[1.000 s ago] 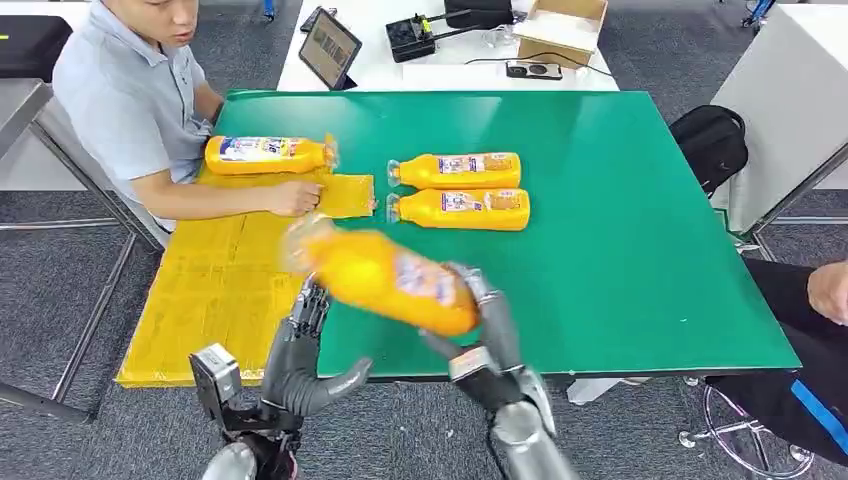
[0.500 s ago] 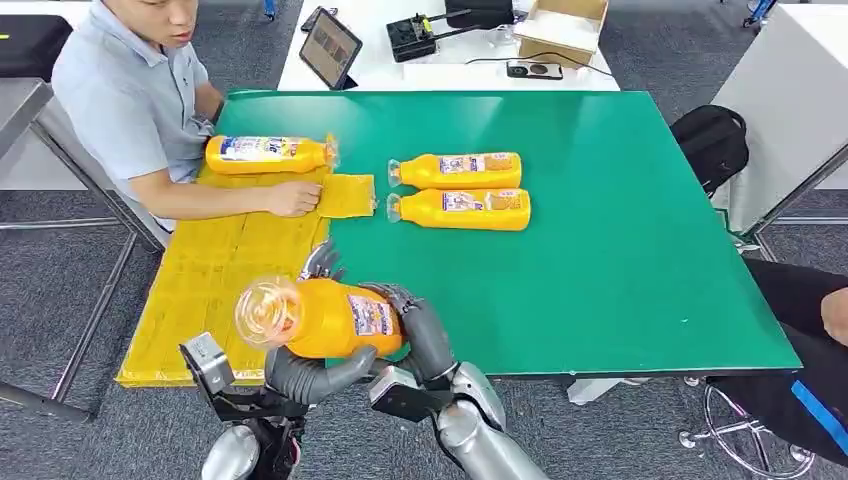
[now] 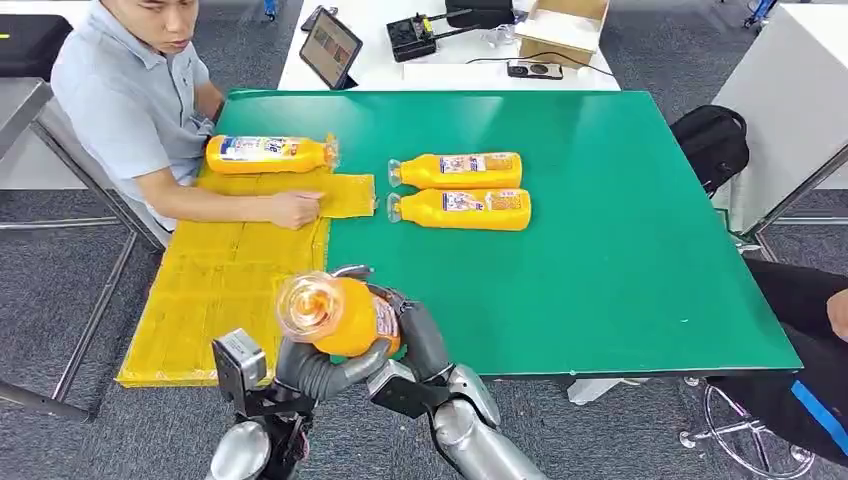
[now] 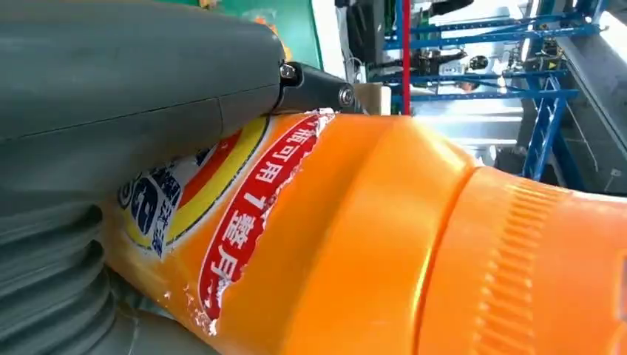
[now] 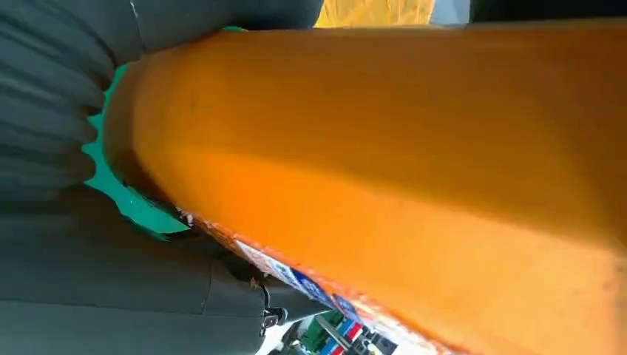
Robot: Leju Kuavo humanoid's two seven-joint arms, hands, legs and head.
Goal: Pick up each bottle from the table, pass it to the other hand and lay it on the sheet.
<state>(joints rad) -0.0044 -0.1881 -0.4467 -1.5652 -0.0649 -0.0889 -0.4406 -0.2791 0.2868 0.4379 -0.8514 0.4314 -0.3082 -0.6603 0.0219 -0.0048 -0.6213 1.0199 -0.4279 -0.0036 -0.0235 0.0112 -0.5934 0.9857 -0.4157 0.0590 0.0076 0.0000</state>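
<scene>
Both hands hold one orange bottle (image 3: 345, 318) over the table's front edge, its clear capped end pointing up toward the head camera. My left hand (image 3: 312, 366) cups it from below and the left, thumb wrapped under it. My right hand (image 3: 418, 338) clasps its right side. Up close, the left wrist view has the labelled bottle (image 4: 414, 244) against the grey thumb (image 4: 133, 81), and in the right wrist view the bottle (image 5: 414, 148) lies across the hand (image 5: 74, 244). Two more orange bottles (image 3: 456, 170) (image 3: 460, 209) lie side by side on the green table (image 3: 620, 250). Another bottle (image 3: 268, 154) lies at the yellow sheet's (image 3: 215, 290) far end.
A seated person at the far left rests a hand (image 3: 296, 208) on the sheet near its right border. Another person's arm (image 3: 835, 300) shows at the right edge. A white table behind holds a tablet (image 3: 328, 47), a cardboard box (image 3: 560, 28) and devices. A black bag (image 3: 712, 140) sits right of the table.
The bottle, first carried tilted in my right hand, came down and left into both hands. Since half a second ago it has shifted slightly right and up, its capped end turned toward the camera.
</scene>
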